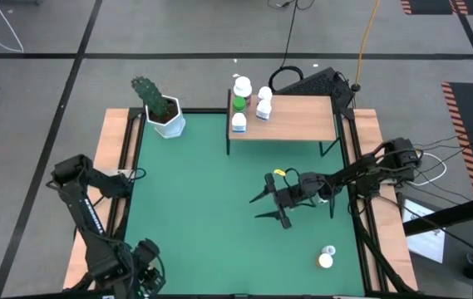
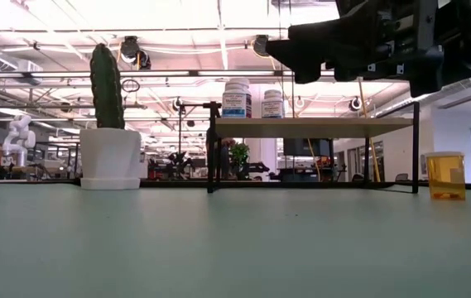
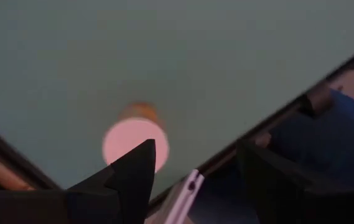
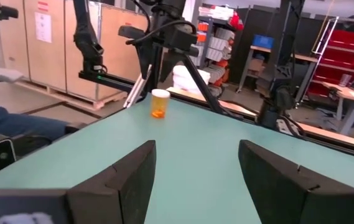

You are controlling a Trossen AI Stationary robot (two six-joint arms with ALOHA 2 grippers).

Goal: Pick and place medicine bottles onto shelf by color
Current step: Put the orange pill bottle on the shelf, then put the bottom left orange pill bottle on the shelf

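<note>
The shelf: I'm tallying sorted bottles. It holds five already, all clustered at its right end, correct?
Not quite: the five bottles do stand on the shelf, but at its left end, nearest the cactus pot. The high view shows it.

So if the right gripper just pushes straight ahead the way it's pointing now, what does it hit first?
Probably nothing close: the right gripper, fingers open and empty, points over bare green mat. The orange bottle near the mat's far edge stands a bit off the centre line; depth is unclear.

You are looking straight down on the whole green mat (image 1: 211,208) from overhead, and level across it from table height. Each wrist camera is peering out between its own jaws; both are catching the same orange bottle (image 4: 160,102).
</note>
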